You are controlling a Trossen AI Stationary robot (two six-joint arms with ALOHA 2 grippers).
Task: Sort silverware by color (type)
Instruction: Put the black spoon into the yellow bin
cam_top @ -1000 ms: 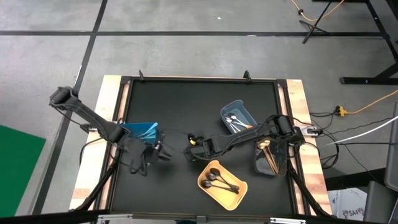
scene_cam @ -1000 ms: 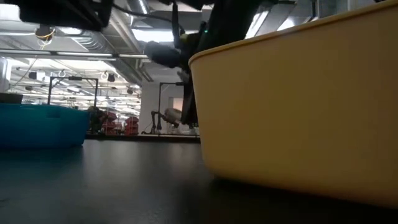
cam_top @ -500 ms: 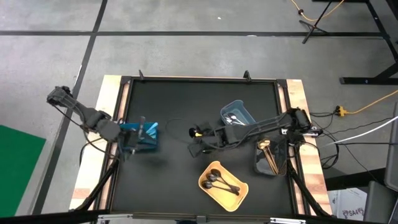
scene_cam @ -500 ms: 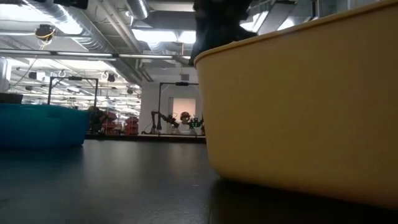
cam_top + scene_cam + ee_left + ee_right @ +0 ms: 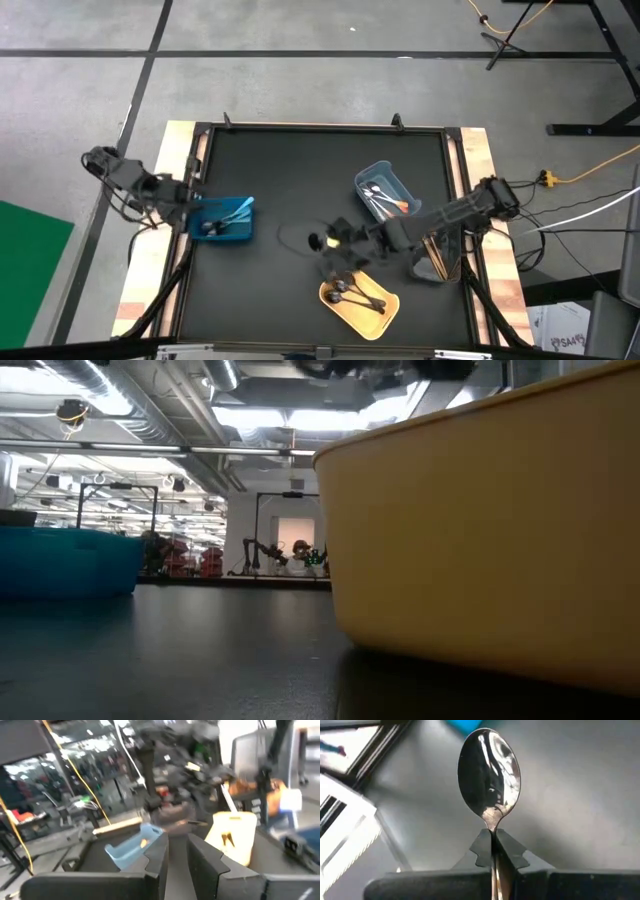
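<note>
Closed tight on the thin neck of a dark shiny spoon (image 5: 490, 772), bowl standing out past the fingertips (image 5: 482, 851). Right gripper (image 5: 338, 262) hanging just above the far rim of the yellow bin (image 5: 385, 309), where other black spoons (image 5: 355, 292) already lie. Delivery step, probably: next, moving over the bin's inside, lowering, then opening so the spoon drops flat among them.

Left gripper (image 5: 175, 854) beside the dark blue bin (image 5: 240, 230), away from the yellow bin, with a narrow gap between its fingers, holding nothing visible.
</note>
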